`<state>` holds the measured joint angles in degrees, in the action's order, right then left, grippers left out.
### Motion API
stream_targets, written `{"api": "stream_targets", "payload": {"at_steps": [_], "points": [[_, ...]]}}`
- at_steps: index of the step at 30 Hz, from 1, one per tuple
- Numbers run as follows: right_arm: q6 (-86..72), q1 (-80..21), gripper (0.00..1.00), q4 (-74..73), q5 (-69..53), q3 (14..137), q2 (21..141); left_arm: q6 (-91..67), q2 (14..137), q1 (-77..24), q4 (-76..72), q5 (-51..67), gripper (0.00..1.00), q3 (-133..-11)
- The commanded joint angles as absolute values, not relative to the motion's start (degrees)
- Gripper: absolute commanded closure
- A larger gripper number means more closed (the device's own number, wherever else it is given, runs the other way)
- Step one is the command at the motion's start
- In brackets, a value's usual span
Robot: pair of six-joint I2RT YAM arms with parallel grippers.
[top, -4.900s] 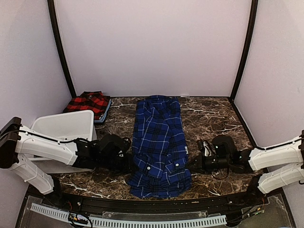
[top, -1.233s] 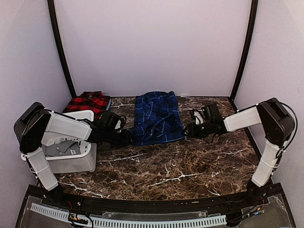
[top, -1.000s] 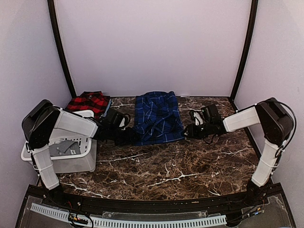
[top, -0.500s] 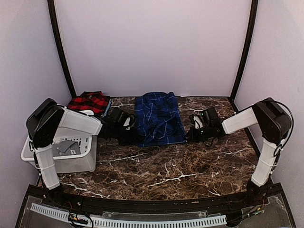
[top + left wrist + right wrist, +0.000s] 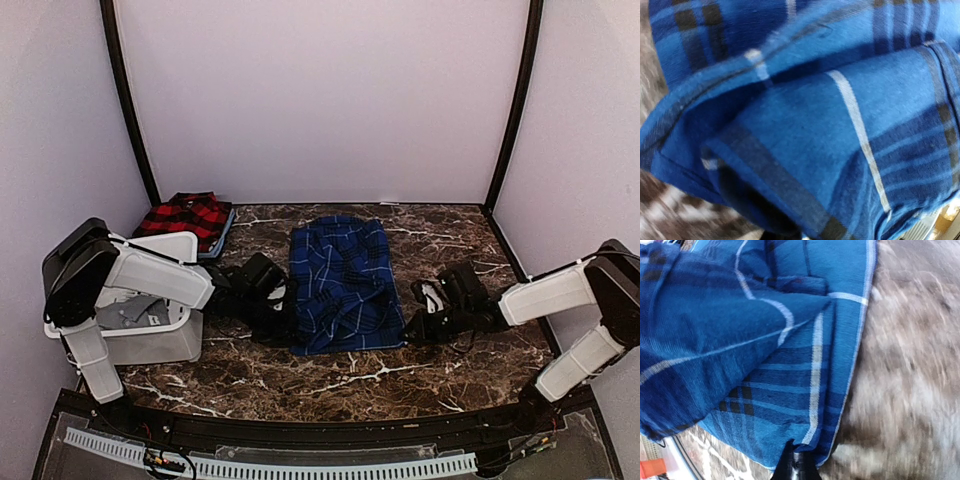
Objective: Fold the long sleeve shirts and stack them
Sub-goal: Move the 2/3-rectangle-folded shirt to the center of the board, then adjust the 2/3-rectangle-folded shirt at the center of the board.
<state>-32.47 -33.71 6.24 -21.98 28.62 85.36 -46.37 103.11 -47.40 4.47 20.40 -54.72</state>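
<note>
The dark blue plaid long sleeve shirt [image 5: 340,280] lies folded in a rectangle mid-table. My left gripper [image 5: 287,325] sits at its near left corner. In the left wrist view the blue cloth [image 5: 840,125] covers the jaws, and only a dark finger edge shows at the bottom. My right gripper [image 5: 409,328] is at the near right corner; in its wrist view the right gripper [image 5: 801,458] is shut, pinching the hem of the blue shirt [image 5: 765,340]. The red-and-black shirt [image 5: 185,215] lies folded at the back left.
A white basket [image 5: 165,248] stands at the left edge beside my left arm, with something grey inside. The brown marble tabletop [image 5: 330,385] is walled by pale panels at the back and sides. Black posts stand in both back corners.
Both grippers closed on the blue shirt's near corners and drew back toward the arm bases. The shirt slid nearer with them.
</note>
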Motion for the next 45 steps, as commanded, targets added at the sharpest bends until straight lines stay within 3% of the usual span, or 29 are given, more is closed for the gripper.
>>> {"api": "stream_targets", "payload": {"at_steps": [1,7,19,38,45], "points": [[-35.0,-34.5,0.87,0.7,-17.6,26.8,78.3,-48.2,97.9,-48.7,9.0,19.6,0.74,-53.0],[-32.5,-34.5,0.67,-7.6,-12.4,32.5,71.5,-46.5,94.1,-48.5,15.3,12.7,0.65,-56.4],[-27.2,-35.4,0.57,-7.8,-12.8,39.1,72.0,-45.2,92.1,-45.0,12.0,9.5,0.64,-56.9],[-24.7,-37.9,0.54,-5.9,-13.0,42.9,79.5,-47.9,95.8,-42.5,1.1,14.0,0.55,-50.6],[-26.4,-37.8,0.64,-6.8,-8.8,44.2,80.2,-46.7,100.8,-40.9,0.2,13.3,0.57,-55.3]]}}
